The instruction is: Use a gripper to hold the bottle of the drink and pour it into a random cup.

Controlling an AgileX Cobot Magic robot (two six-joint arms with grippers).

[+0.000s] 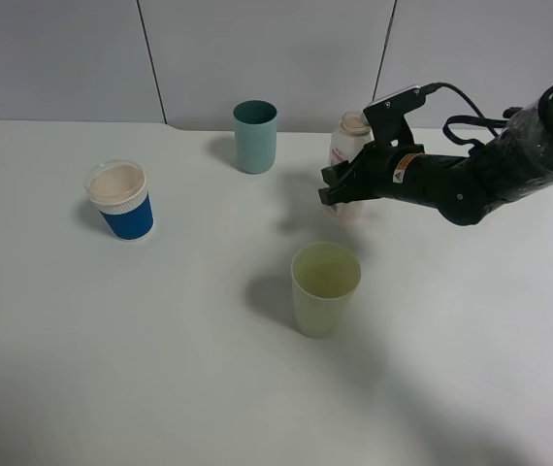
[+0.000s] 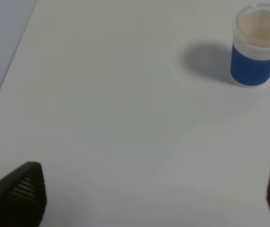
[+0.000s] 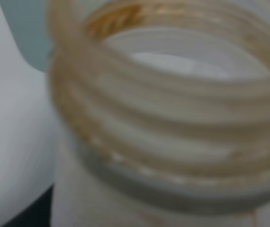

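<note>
Bottle: light, thin plastic, likely slippery and uncapped, standing between the fingers.
Grip point: lower body.
Right gripper: around bottle; clamping unclear.

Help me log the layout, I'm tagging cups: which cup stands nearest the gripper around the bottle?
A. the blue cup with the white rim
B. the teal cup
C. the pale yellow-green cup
C: the pale yellow-green cup stands just in front of the right gripper at the bottle.

Just a plain white table pushed up against pale grey wall panels with dark seams, soft even lighting.
</note>
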